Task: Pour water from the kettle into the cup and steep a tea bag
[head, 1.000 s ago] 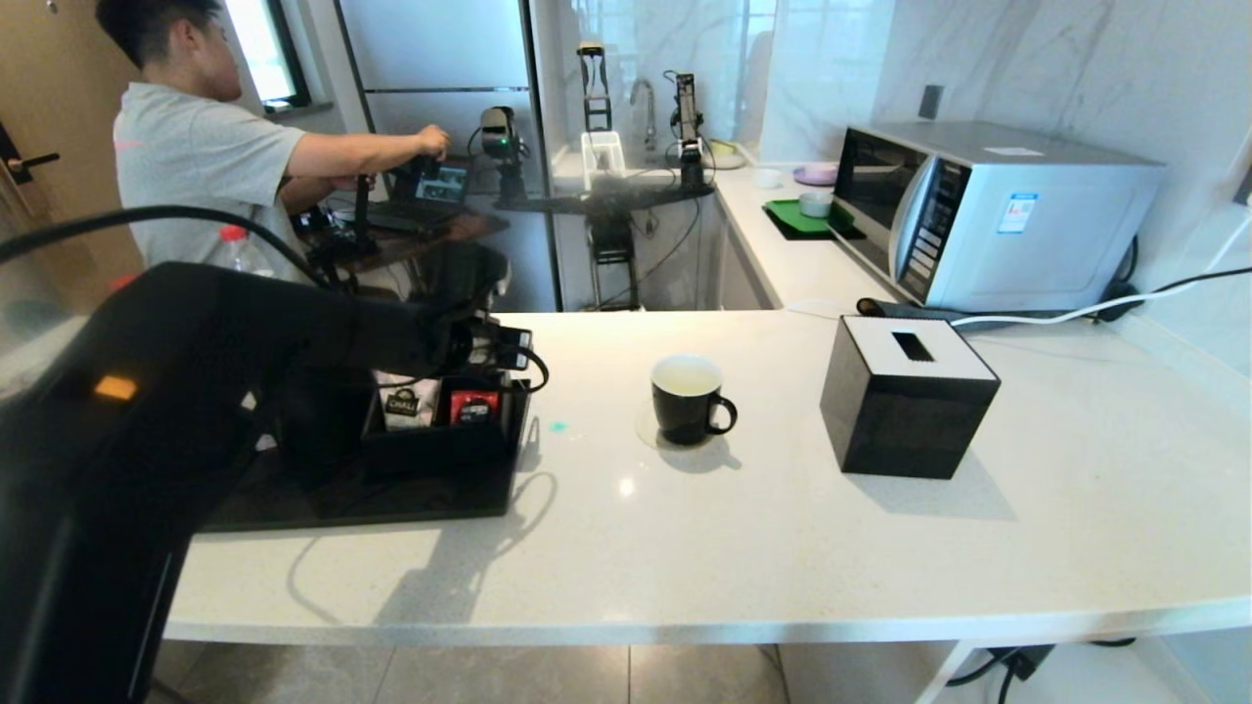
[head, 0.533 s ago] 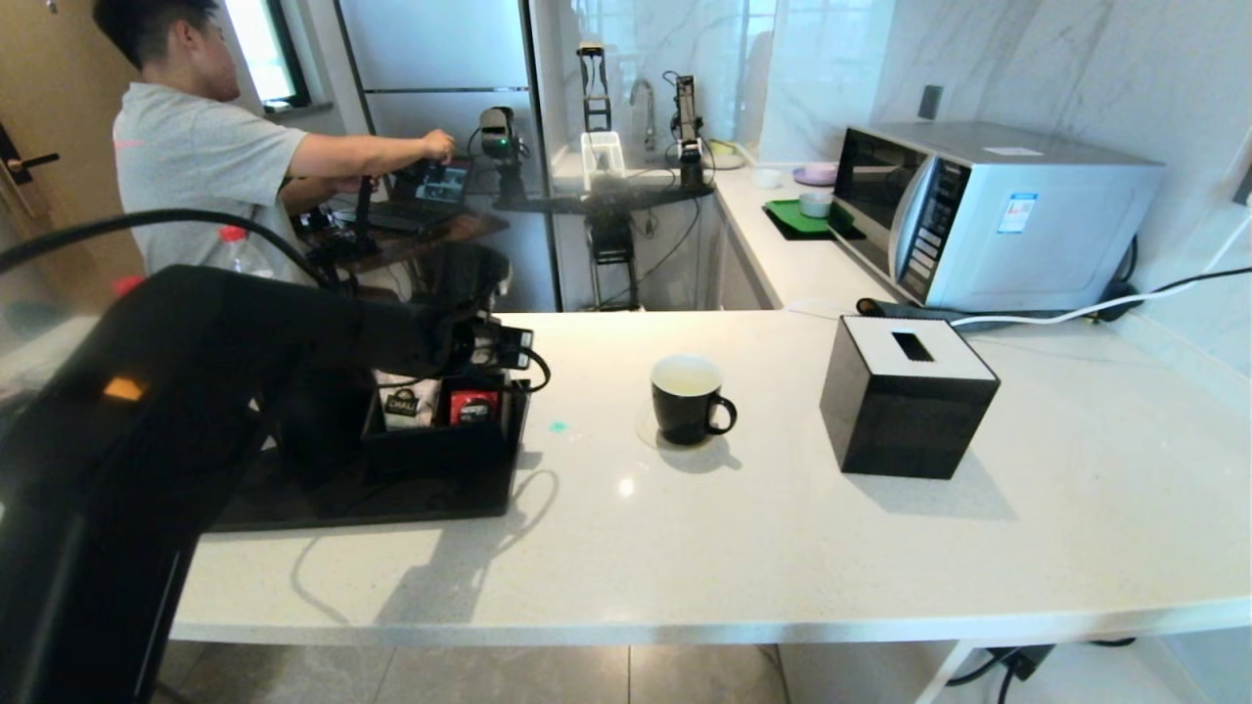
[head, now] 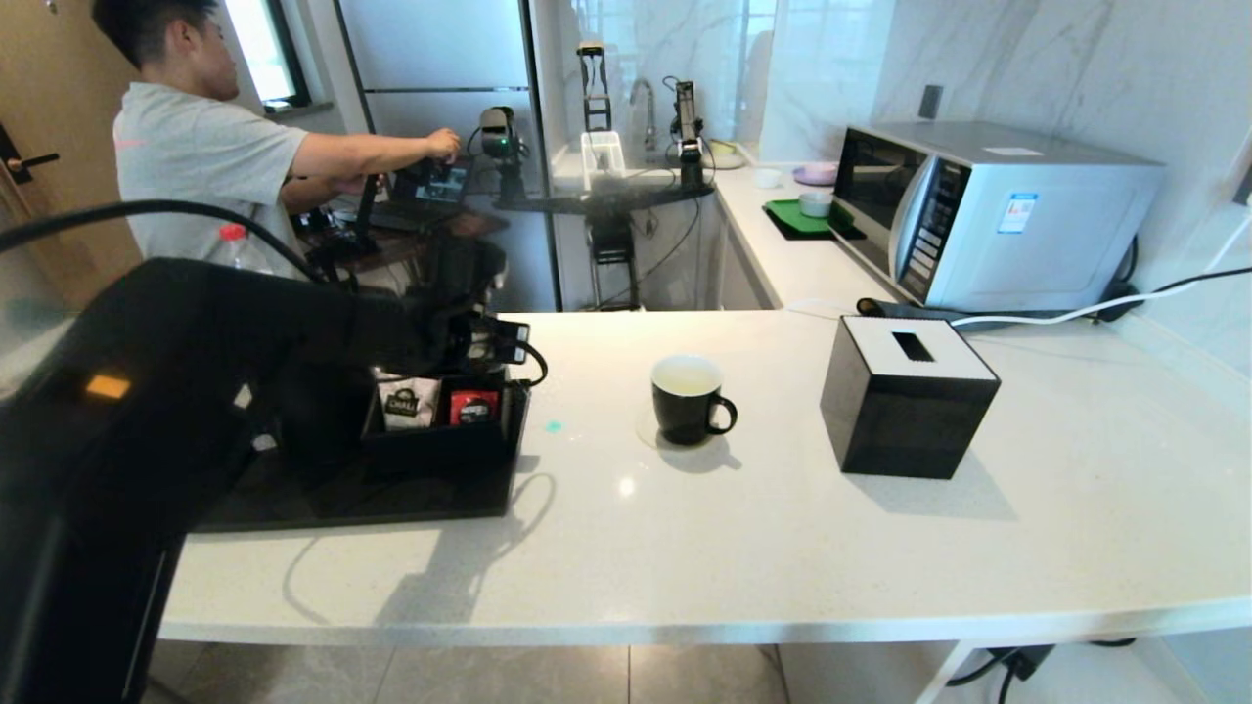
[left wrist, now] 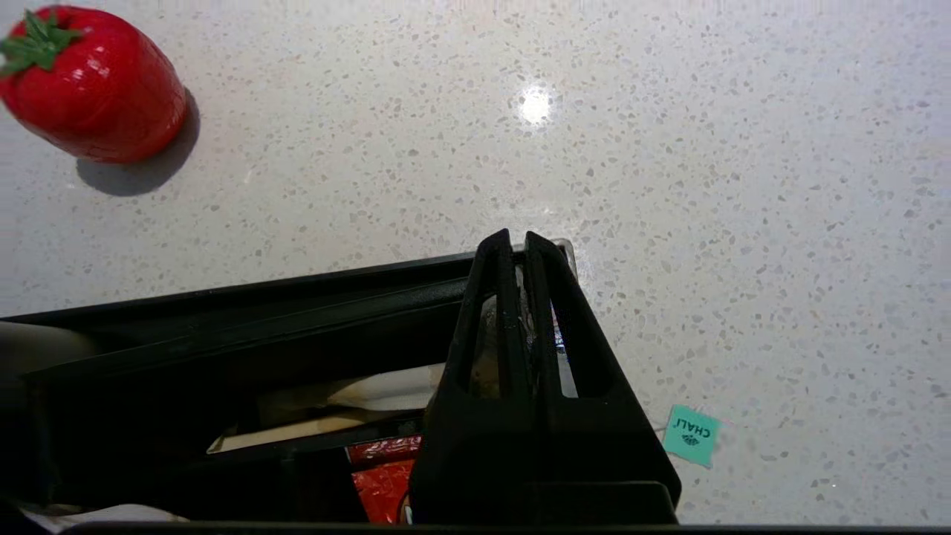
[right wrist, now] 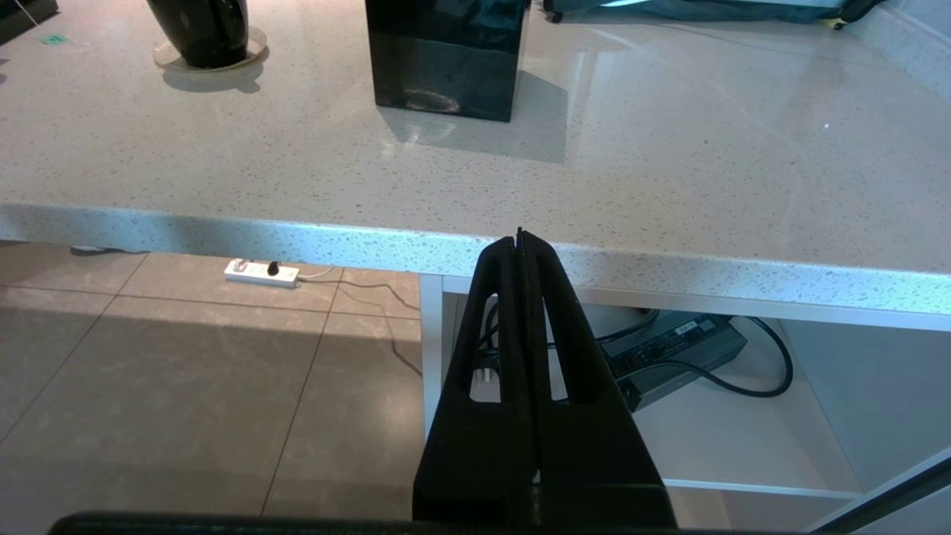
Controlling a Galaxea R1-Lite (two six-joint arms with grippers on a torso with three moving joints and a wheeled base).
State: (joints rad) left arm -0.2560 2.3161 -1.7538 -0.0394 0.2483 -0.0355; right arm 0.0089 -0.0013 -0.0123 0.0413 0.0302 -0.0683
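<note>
The left gripper (left wrist: 520,241) is pinching a greyish see-through tea bag (left wrist: 524,327) over the black organiser box (left wrist: 223,327). The right gripper (right wrist: 520,239) is sitting clenched, holding nothing, below the white speckled counter (right wrist: 669,186).

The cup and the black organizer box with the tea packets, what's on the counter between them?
In the head view, only a small teal tag lies on the white counter between the cup and the organizer box; otherwise that stretch is bare.

The left arm (head: 196,391) hides the kettle (tea bag (left wrist: 520,327) mostly hidden too).
</note>
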